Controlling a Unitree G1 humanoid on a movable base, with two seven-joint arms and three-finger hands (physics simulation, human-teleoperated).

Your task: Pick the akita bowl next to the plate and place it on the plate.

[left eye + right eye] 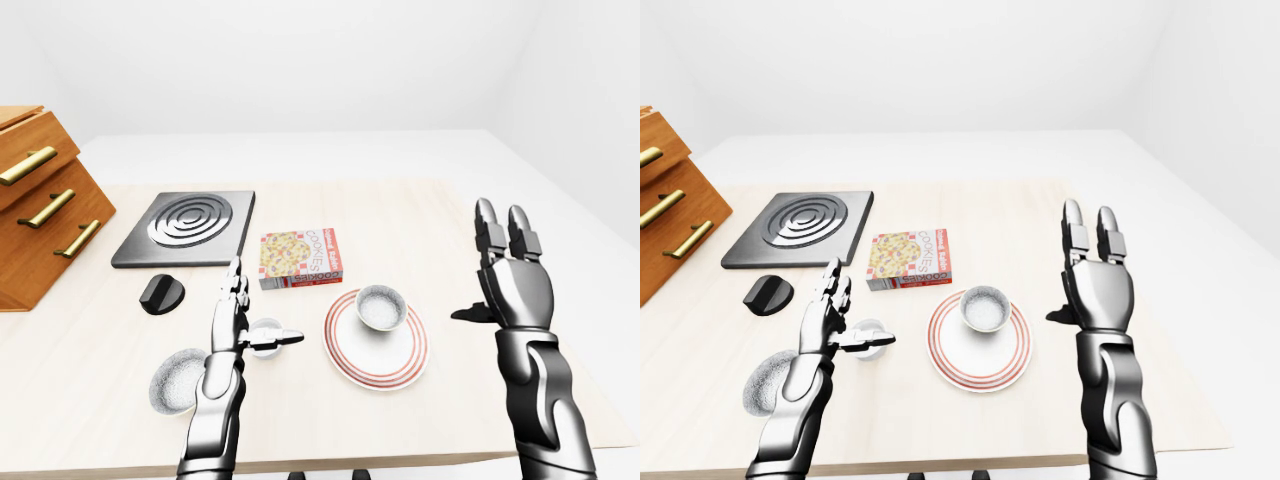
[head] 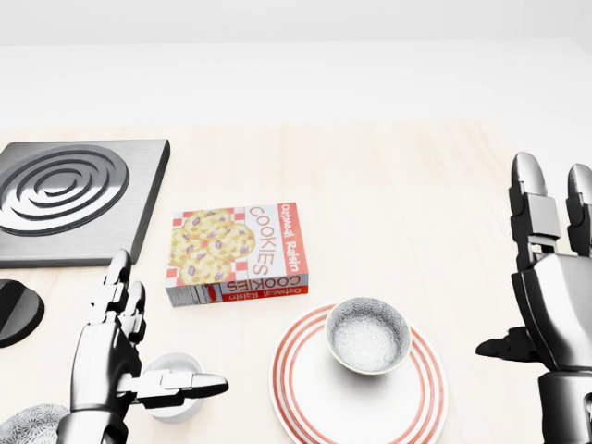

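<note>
Your left hand (image 2: 116, 356) half hid a small white cup (image 2: 174, 381), and a second bowl (image 1: 178, 380) was cut off in the head view. The bowl (image 2: 368, 334) sat upright, mouth up, on the plate (image 2: 314, 393). Both hands' fingers were spread, holding nothing; your right hand (image 1: 512, 280) hung off the plate's right side.

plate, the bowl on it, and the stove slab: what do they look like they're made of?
Plate: likely glazed ceramic, smooth white with red rings at the rim. Bowl: probably ceramic too, speckled grey-white inside, patterned outside. Stove slab: looks like brushed metal, grey sheen with raised concentric rings. All are simulator renders, so this is judged by look only.
</note>
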